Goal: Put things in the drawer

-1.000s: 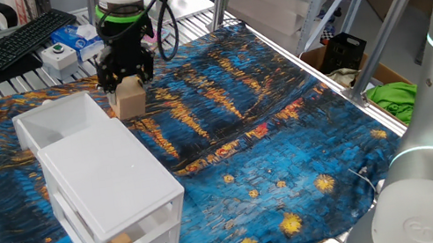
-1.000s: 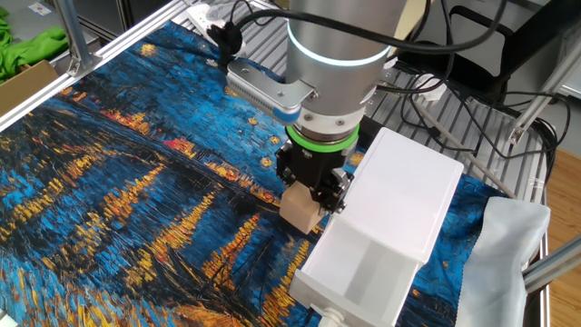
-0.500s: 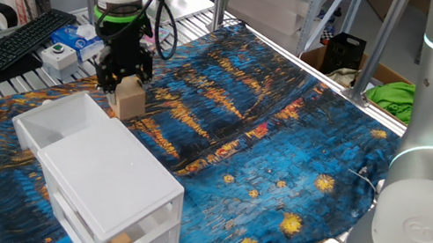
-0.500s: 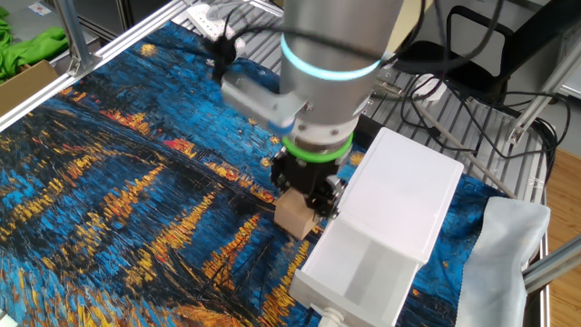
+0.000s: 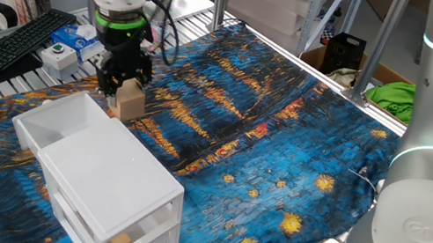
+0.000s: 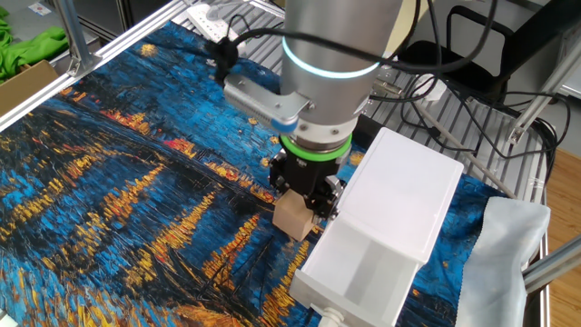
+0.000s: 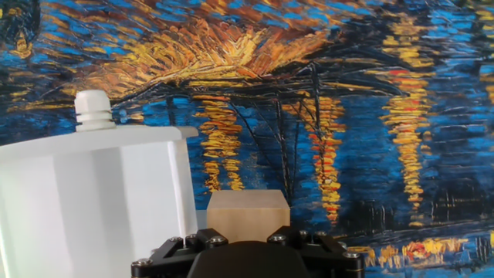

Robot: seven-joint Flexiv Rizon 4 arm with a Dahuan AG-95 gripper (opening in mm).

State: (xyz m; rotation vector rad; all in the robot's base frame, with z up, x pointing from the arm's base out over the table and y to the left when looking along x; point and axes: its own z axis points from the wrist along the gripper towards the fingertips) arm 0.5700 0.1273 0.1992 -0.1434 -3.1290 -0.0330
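The black two-finger gripper (image 6: 302, 196) points straight down, and its jaws are closed at a middling width on a small light-tan plain wooden cube block (image 6: 293, 218), gripping its upper part so that most of the cube hangs below the fingers. In the hand view the same block (image 7: 247, 211) fills the space just under the black gripper body, held square and upright.

The block hangs well above the table covering, a blue and gold painted-night-sky cloth (image 6: 109, 182), close beside the long outer wall of the plain white rectangular plastic drawer (image 6: 363, 272). That drawer is the top tier of a small white drawer cabinet (image 5: 115, 202) and is pulled well out, its open box looking empty. The block is outside the drawer, near but not over it; whether it touches the wall cannot be told.

The cabinet stands near the left edge of the cloth in one fixed view. The cabinet's open back shows a small tan thing inside, lower down.

Judging by this, the block is gripped high so it can be carried, and it likely needs lifting above the drawer wall and moving sideways over the opening before release.
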